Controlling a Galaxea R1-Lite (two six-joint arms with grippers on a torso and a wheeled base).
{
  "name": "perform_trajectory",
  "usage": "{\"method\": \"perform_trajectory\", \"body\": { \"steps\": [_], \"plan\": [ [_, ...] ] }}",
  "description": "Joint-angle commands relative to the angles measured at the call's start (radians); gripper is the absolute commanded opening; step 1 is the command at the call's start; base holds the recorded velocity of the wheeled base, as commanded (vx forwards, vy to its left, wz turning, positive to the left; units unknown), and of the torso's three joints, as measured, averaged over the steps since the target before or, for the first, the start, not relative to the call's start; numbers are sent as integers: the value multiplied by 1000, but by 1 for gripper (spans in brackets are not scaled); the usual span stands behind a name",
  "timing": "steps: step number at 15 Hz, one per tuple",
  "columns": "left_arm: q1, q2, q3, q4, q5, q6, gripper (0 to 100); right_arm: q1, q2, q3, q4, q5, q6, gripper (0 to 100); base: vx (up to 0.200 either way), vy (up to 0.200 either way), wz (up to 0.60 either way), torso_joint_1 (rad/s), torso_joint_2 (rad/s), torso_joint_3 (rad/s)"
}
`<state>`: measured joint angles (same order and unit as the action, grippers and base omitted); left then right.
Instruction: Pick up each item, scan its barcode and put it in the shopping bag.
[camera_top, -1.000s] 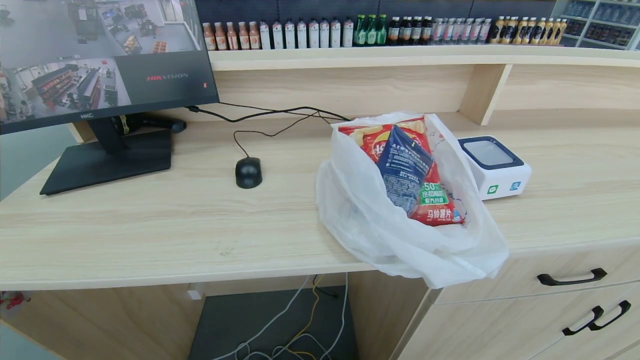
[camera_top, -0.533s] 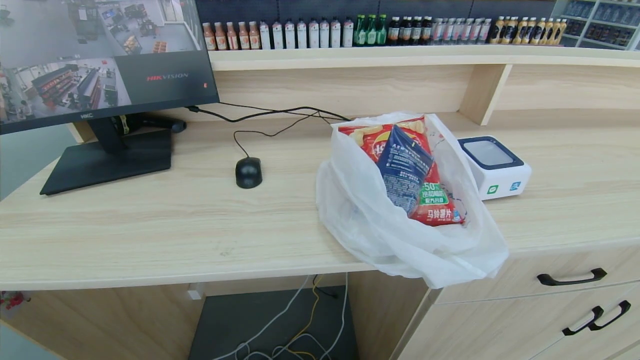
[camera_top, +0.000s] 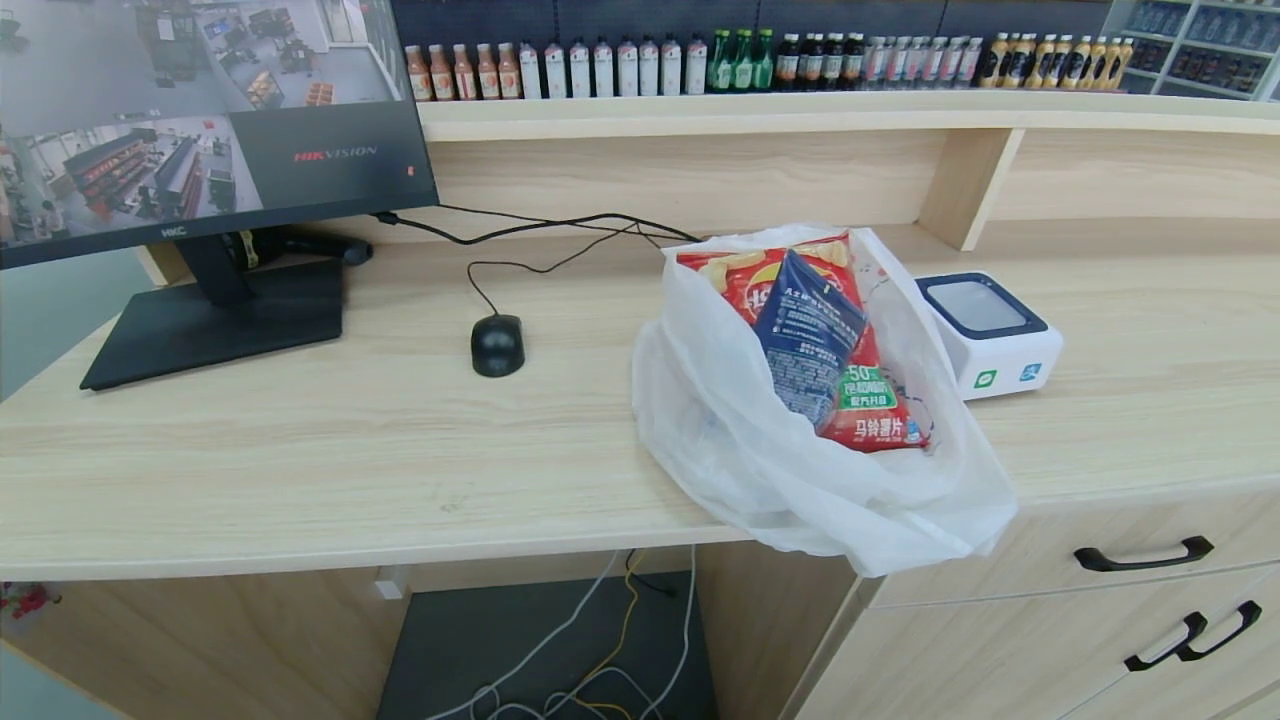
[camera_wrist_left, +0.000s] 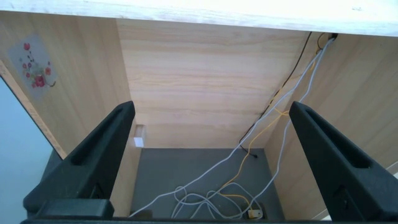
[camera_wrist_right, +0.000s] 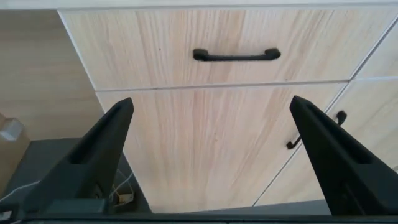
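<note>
Where bottles (camera_top: 760, 62) line the shelf (camera_top: 850, 108), wooden counter (camera_top: 300, 450), shopping bag (camera_top: 760, 480)

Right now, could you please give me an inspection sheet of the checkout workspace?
Surface: counter, bag overhanging its front edge.
Job's things: chip bag and packet inside the bag; scanner beside it.
Clutter: mouse, monitor.
Grippers: left gripper and right gripper open, below the counter.
Cables: black cables on the counter; loose cables underneath.
Surroundings: bottles on shelf, drawers.
</note>
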<state>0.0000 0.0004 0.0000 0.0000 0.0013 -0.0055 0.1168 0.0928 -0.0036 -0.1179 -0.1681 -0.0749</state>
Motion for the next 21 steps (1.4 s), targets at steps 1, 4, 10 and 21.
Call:
{"method": "perform_trajectory", "body": {
  "steps": [1,4,10,21],
  "plan": [
    [0,0,0,0,0,1,100,0,2,2,10,-1,-2,100,0,0,0,0,0,0],
    [0,0,0,0,0,2,100,0,2,1,64,-1,9,100,0,0,0,0,0,0],
    [0,0,0,0,0,2,100,-68,-13,1,60,-11,46,100,0,0,0,0,0,0],
    [0,0,0,0,0,2,100,-100,-64,-10,83,151,-79,100,0,0,0,0,0,0]
  ]
}}
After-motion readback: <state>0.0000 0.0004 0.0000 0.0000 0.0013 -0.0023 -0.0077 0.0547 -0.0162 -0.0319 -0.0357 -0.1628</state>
